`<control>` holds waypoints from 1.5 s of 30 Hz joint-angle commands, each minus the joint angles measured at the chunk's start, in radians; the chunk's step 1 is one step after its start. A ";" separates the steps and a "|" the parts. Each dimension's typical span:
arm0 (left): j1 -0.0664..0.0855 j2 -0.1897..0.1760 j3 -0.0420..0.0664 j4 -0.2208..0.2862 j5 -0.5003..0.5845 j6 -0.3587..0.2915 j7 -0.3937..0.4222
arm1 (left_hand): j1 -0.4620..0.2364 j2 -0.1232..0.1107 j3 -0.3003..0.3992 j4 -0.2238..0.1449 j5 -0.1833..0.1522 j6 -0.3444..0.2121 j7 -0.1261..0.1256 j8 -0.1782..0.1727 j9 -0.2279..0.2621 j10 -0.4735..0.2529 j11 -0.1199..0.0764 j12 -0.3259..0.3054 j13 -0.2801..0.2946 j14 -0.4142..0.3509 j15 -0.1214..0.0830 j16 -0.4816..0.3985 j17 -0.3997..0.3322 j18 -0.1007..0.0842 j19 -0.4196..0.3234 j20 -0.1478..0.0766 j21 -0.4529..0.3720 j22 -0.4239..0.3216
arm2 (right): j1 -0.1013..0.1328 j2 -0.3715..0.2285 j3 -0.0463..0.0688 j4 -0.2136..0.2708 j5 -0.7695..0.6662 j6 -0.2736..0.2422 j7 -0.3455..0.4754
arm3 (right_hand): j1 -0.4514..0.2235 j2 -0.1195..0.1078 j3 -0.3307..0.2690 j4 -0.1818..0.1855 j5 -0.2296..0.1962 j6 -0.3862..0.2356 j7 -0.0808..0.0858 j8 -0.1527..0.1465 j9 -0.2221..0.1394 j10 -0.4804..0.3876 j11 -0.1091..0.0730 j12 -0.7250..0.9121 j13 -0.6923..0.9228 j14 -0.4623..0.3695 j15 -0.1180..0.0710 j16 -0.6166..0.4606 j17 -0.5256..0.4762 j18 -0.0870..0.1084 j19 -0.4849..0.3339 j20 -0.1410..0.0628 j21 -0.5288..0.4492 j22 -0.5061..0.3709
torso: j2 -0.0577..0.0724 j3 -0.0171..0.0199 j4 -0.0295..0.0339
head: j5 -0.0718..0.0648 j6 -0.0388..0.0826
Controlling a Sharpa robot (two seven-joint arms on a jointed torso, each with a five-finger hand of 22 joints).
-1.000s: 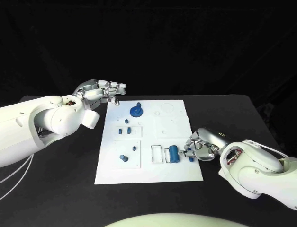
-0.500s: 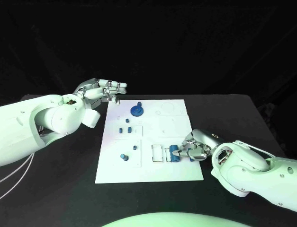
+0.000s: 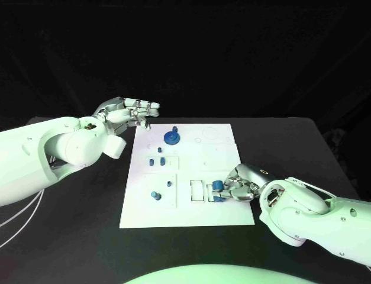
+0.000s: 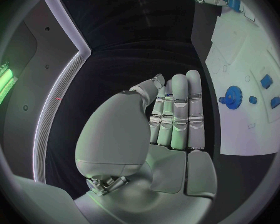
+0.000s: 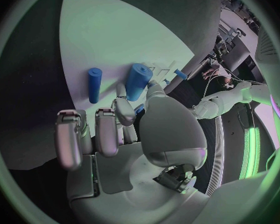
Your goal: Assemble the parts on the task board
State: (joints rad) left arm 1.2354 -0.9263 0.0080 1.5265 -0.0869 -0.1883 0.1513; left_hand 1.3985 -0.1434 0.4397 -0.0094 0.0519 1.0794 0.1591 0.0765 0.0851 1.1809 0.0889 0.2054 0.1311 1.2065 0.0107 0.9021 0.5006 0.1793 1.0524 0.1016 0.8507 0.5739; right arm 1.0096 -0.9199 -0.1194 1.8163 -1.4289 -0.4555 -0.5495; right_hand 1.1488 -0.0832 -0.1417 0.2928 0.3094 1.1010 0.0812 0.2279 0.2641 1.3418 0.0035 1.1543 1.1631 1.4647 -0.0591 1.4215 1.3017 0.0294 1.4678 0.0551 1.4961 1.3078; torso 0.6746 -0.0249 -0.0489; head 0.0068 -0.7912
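Task board [image 3: 188, 177]: white plate, small blue parts; blue gear [image 3: 171, 138] at 12 o'clock, no readable writing. Right hand [image 3: 236, 188] reaches for blue cylinder [image 3: 217, 191]; left hand [image 3: 127, 112] curled, holding nothing.

The right hand [image 3: 239, 186] hides part of a blue cylinder [image 3: 217, 191].

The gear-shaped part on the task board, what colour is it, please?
Blue gear-shaped part, clearest in the left wrist view.
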 commanded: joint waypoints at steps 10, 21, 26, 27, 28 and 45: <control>0.000 -0.001 0.001 0.005 0.005 0.019 0.001 | -0.001 0.002 -0.004 -0.004 -0.001 0.003 0.003 -0.001 -0.001 -0.009 0.000 0.003 0.002 -0.004 0.000 -0.004 -0.001 0.005 0.009 -0.001 -0.005 -0.001 | -0.004 0.007 -0.001 -0.017 -0.031 0.067 -0.004 | 0.026 0.001 -0.009 -0.004 0.011 0.005 -0.008 0.018 0.015 0.008 -0.005 0.012 0.015 0.057 -0.007 0.004 0.003 -0.013 0.072 -0.010 -0.001 0.241 | 0.000 -0.0003 0.0008 | 0.000 -0.001; 0.000 -0.003 0.001 0.006 0.005 0.021 -0.001 | -0.003 0.002 -0.006 -0.003 -0.001 0.002 0.003 -0.001 -0.002 -0.011 0.000 0.004 0.002 -0.004 0.001 -0.004 -0.002 0.005 0.009 -0.001 -0.006 -0.002 | -0.004 -0.014 0.000 0.019 0.014 -0.015 -0.005 | 0.135 0.025 0.000 -0.024 0.225 0.000 -0.015 0.040 0.044 0.016 -0.012 0.021 0.039 0.058 -0.014 0.010 0.011 -0.014 0.075 -0.016 0.007 0.243 | 0.000 -0.0001 0.0000 | 0.003 0.000; 0.000 -0.003 0.001 0.006 0.005 0.022 -0.001 | -0.003 0.002 -0.006 -0.003 -0.001 0.002 0.003 -0.001 -0.002 -0.011 0.000 0.004 0.002 -0.004 0.001 -0.004 -0.002 0.005 0.009 -0.001 -0.006 -0.002 | 0.000 -0.028 0.006 0.045 0.065 -0.054 -0.001 | 0.139 0.031 -0.002 -0.016 0.258 0.001 -0.017 0.044 0.050 0.019 -0.014 0.021 0.043 0.058 -0.015 0.011 0.012 -0.015 0.076 -0.017 0.008 0.244 | -0.001 -0.0010 -0.0005 | 0.003 0.001; 0.000 -0.003 0.001 0.005 0.005 0.022 -0.001 | -0.003 0.002 -0.006 -0.003 -0.001 0.002 0.003 -0.001 -0.002 -0.011 0.000 0.004 0.002 -0.004 0.001 -0.004 -0.002 0.005 0.009 -0.001 -0.006 -0.002 | 0.002 -0.030 0.007 0.050 0.076 -0.062 0.001 | 0.139 0.032 -0.002 -0.016 0.259 0.001 -0.017 0.044 0.050 0.019 -0.014 0.021 0.043 0.059 -0.015 0.011 0.012 -0.015 0.076 -0.017 0.008 0.244 | -0.001 -0.0010 -0.0005 | 0.003 0.001; 0.000 -0.003 0.001 0.005 0.005 0.022 -0.001 | -0.003 0.002 -0.006 -0.003 -0.001 0.002 0.003 -0.001 -0.002 -0.011 0.000 0.004 0.002 -0.004 0.001 -0.004 -0.002 0.005 0.009 -0.001 -0.006 -0.002 | 0.004 -0.032 0.008 0.054 0.088 -0.069 0.002 | 0.139 0.033 -0.003 -0.014 0.263 0.001 -0.017 0.045 0.051 0.020 -0.014 0.021 0.044 0.059 -0.015 0.011 0.012 -0.015 0.076 -0.017 0.010 0.244 | -0.001 -0.0009 -0.0007 | 0.003 0.002; 0.000 -0.002 0.001 0.006 0.005 0.022 0.000 | -0.003 0.002 -0.006 -0.003 -0.001 0.002 0.003 -0.001 -0.002 -0.011 0.000 0.004 0.002 -0.004 0.001 -0.004 -0.002 0.005 0.009 -0.001 -0.006 -0.002 | 0.024 -0.017 0.015 0.087 0.191 -0.095 0.024 | 0.128 0.045 -0.008 -0.004 0.276 0.009 -0.022 0.054 0.059 0.034 -0.018 0.038 0.062 0.060 -0.018 0.016 0.020 -0.016 0.079 -0.019 0.017 0.246 | 0.000 -0.0012 -0.0010 | 0.004 0.008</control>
State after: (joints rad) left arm 1.2353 -0.9303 0.0079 1.5296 -0.0866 -0.1825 0.1466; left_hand 1.3985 -0.1434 0.4369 -0.0122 0.0519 1.0794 0.1591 0.0765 0.0845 1.1773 0.0852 0.2054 0.1316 1.2065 0.0107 0.9021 0.5000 0.1794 1.0524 0.1016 0.8508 0.5731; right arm 1.0336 -0.9450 -0.1050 1.9057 -1.2775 -0.5584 -0.5395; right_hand 1.2808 -0.0488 -0.1490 0.2833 0.5799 1.0973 0.0739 0.2709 0.3045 1.3687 -0.0162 1.1892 1.2237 1.4682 -0.0701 1.4310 1.3079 0.0295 1.4645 0.0440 1.5074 1.3073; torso 0.6739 -0.0262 -0.0492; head 0.0090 -0.7835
